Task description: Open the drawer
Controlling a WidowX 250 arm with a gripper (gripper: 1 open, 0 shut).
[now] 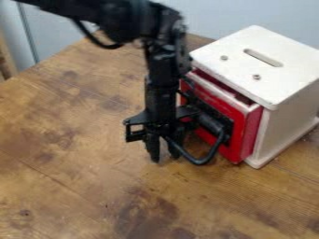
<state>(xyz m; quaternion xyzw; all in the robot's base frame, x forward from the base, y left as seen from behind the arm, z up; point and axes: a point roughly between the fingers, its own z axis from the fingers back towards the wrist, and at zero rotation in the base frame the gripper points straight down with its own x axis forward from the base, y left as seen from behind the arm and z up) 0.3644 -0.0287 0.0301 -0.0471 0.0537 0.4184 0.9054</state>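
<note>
The arm (125, 19) enters from the upper left and bends down over the table (62, 177). The gripper (153, 140) points straight down, with its fingertips close to the wood surface.

Gripper state: the jaws appear slightly parted, though motion blur and the dark fingers make the exact gap hard to read. Whether the fingers touch or hold the handle (200, 149) cannot be told from this view.

The drawer (225, 117) sits just to the right of the gripper (as seen in the camera view). It is red with a black front plate, and it projects a short way out of the housing (268, 70), so a strip of its red top edge shows in front of the housing face. The handle, a black wire loop, extends from the drawer front toward the gripper and lies low, near the table. Its near end sits directly beside the fingertips.

The housing is a cream-white cube to the right of the gripper and behind the drawer. A slot (264, 56) is cut in its top face. The housing stands near the right edge of the table.
</note>
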